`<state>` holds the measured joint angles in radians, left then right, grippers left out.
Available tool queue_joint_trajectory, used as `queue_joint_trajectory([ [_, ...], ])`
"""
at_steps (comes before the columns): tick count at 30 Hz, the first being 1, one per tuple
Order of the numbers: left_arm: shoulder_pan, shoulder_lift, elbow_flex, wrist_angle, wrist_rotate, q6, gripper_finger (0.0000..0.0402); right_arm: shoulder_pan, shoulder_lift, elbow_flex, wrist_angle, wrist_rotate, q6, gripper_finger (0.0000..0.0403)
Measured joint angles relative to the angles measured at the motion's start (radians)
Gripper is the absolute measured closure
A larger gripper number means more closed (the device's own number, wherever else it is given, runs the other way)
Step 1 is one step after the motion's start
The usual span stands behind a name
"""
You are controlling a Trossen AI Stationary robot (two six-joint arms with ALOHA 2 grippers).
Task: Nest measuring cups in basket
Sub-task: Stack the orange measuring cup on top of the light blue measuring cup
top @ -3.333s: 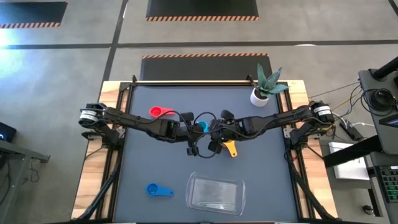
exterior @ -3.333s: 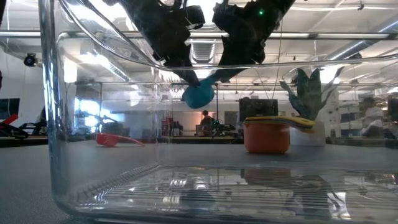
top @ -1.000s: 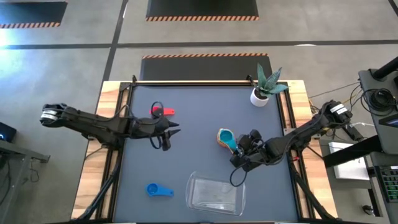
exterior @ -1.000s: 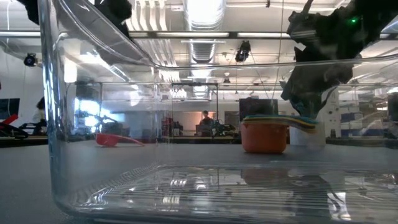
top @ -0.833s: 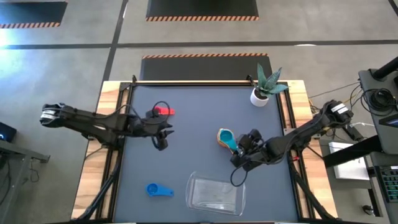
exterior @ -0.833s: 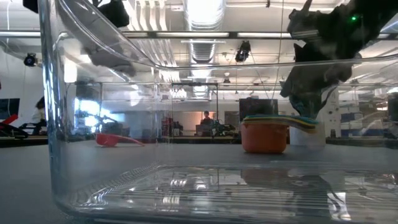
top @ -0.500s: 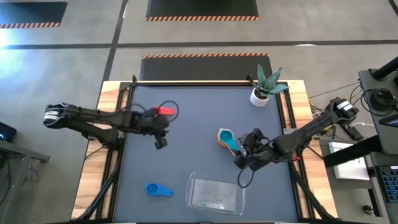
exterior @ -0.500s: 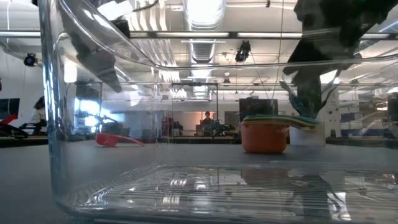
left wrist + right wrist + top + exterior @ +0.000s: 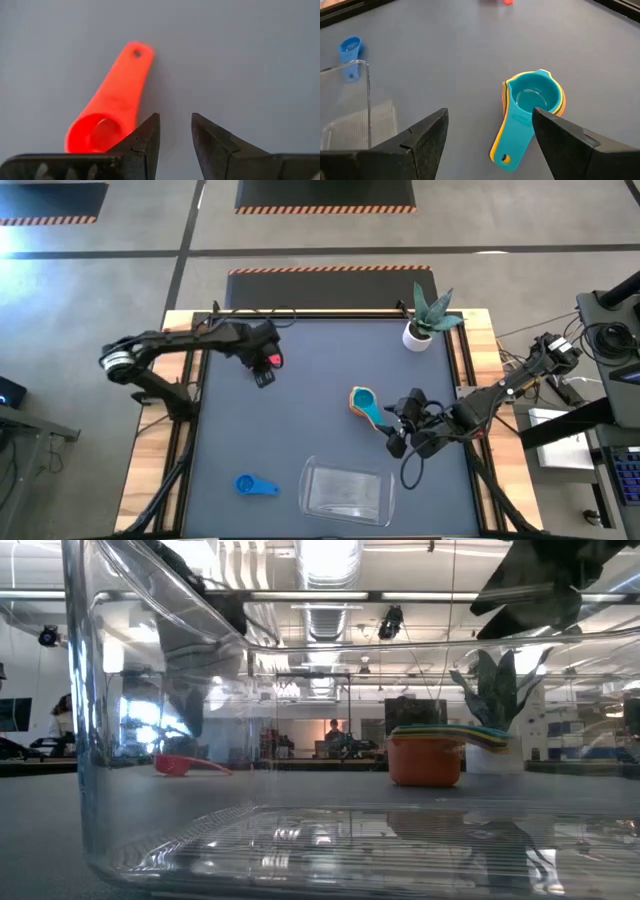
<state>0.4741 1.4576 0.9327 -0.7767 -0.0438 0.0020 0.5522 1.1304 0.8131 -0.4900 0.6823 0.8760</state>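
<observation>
Fingers of the left gripper [image 9: 175, 142], slightly parted and empty, are hovering beside the light, rigid red measuring cup [image 9: 111, 107]; its flat handle is offering the best hold.

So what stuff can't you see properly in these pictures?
- The nested stack of plastic measuring cups: the teal top cup hides most cups beneath in the high and right wrist views; only coloured edges show.
- The small red plastic measuring cup: the left gripper partly covers it in the high view.
- The clear rectangular plastic basket: the low view's edges cut it off.
</observation>
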Motion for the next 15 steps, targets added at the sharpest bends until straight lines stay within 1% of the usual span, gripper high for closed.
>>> queue_joint_trajectory([
  [5, 0.085, 0.089, 0.023, -0.054, -0.028, 0.036, 0.0309, 0.0, 0.01, 0.0, 0.001, 0.0, -0.006, 0.0129],
  [8, 0.094, 0.125, 0.023, -0.055, -0.064, 0.046, 0.0309, 0.0, 0.01, 0.0, 0.002, 0.0, -0.006, 0.0129],
  [13, 0.095, 0.165, 0.023, -0.056, -0.175, 0.048, 0.0309, 0.0, 0.01, 0.0, 0.002, 0.0, -0.005, 0.0129],
  [15, 0.102, 0.177, 0.023, -0.055, -0.19, 0.055, 0.0309, 0.0, 0.01, 0.0, 0.002, 0.0, -0.005, 0.0129],
])
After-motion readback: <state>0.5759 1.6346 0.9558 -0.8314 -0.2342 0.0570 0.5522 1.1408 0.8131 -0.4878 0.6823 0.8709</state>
